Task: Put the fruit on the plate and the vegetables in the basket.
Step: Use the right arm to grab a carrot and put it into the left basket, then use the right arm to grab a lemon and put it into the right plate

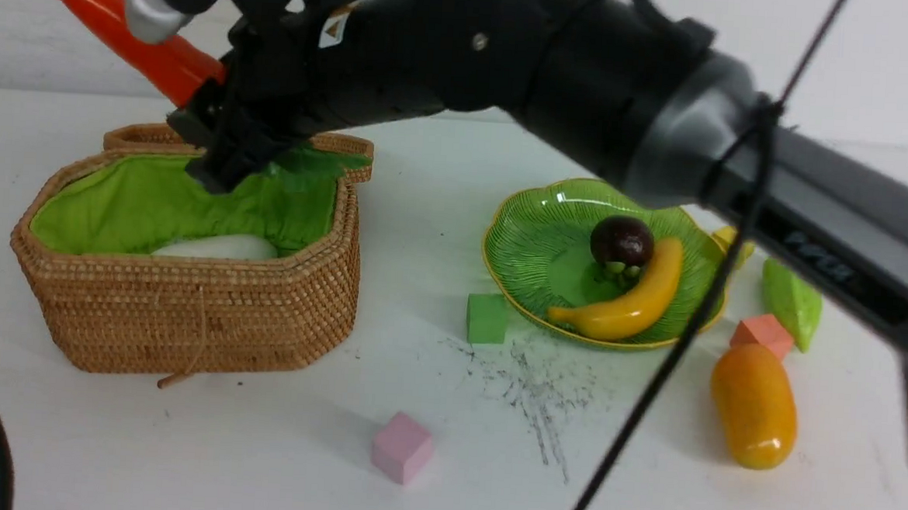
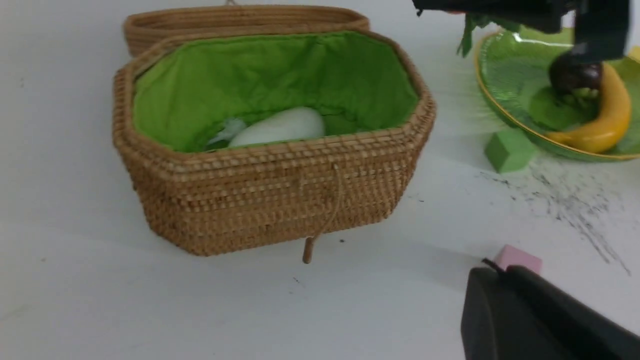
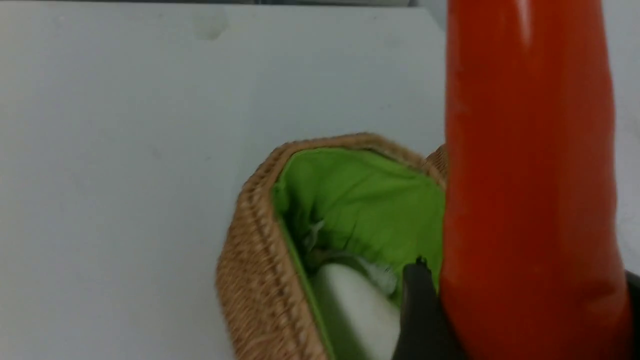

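Right arm [image 1: 664,103] is closest to the lens and fills the top of the front view, reaching across to the robot's left side. Right fingers [image 3: 419,310] are clamped around the carrot [image 1: 123,35], partway closed on its thick end.

The carrot's long axis slants: the orange tip is up and out to the robot's left, the leafy end down toward the basket [image 1: 186,326]. The basket opening sits right under the fingers, more toward its far edge by the folded-back lid [image 1: 141,136]. I judge the drop only needs to go straight down or a touch nearer me. The carrot's slant could catch the rim.

The radish [image 1: 213,246] is already inside on the green lining.

Left fingers [image 2: 525,320] are closed with nothing in them that I can see, held high above the desk [image 1: 179,458]. That arm is farther from the basket and idle.

The plate [image 1: 533,236] holds the mangosteen [image 1: 622,240] and the banana [image 1: 638,300], which touch. The mango [image 1: 753,403] and gourd [image 1: 792,302] lie on the desk just right of the plate, not yet sorted. The green cube [image 1: 486,317] sits at the plate's near rim and the orange cube [image 1: 762,333] between gourd and mango.
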Tool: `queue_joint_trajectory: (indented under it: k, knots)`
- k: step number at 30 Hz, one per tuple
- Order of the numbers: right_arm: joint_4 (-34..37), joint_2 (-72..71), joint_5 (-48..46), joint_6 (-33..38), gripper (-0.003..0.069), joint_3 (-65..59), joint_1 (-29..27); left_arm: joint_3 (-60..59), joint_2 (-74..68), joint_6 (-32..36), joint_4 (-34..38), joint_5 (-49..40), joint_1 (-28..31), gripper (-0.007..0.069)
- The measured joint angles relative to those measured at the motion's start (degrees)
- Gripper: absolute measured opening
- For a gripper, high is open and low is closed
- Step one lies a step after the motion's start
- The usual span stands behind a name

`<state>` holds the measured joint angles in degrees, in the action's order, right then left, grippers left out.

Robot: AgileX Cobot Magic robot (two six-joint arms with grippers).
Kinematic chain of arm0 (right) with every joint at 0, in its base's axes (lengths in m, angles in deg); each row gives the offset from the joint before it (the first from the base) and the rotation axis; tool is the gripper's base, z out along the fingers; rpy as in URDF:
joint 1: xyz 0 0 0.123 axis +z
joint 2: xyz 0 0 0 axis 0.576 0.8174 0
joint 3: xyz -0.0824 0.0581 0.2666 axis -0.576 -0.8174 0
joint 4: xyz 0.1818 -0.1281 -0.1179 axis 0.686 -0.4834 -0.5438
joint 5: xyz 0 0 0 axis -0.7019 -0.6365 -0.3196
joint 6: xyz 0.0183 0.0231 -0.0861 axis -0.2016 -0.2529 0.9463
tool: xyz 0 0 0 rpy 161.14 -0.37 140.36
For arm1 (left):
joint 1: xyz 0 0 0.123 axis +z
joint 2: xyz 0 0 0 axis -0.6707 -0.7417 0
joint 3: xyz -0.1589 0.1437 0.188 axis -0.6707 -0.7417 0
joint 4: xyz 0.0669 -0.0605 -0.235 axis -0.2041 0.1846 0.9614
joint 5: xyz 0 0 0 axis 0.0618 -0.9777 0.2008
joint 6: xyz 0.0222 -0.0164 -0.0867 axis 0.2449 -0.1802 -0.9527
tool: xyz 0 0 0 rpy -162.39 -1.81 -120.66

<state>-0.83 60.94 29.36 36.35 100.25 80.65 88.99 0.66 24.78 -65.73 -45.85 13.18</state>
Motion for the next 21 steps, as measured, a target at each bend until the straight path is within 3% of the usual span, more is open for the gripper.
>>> queue_joint_trajectory:
  k: [4, 10, 13, 16, 19, 21]
  knots:
    - [-0.05, 6.29, 4.01, 1.62, 0.0392, 3.47, -0.06, 0.00, 0.00, -1.08, -0.61, -0.70, 0.00, -0.0002]
    - [-1.54, 9.92, 6.70, 2.18, 0.0636, 3.79, -0.06, 0.00, 0.00, -1.30, -0.61, -1.17, 0.00, -0.0002]
    - [-3.09, 8.05, 3.17, 1.75, 0.0669, 3.79, -0.06, 0.00, 0.00, -1.30, -0.38, -1.17, 0.00, -0.0002]
    - [-4.87, 3.43, -4.84, -2.70, 0.0629, 3.79, -0.10, 0.00, 0.00, -0.85, 1.00, -0.99, 0.00, 0.0000]
    - [-9.12, -2.96, -17.27, -11.22, 0.0538, 3.93, -0.10, 0.00, 0.00, 2.83, 5.48, 0.11, 0.00, 0.0000]
    - [-13.82, -7.97, -27.30, -18.37, 0.0441, 4.43, -0.23, 0.00, 0.06, 8.15, 11.21, 1.59, 0.00, 0.0001]
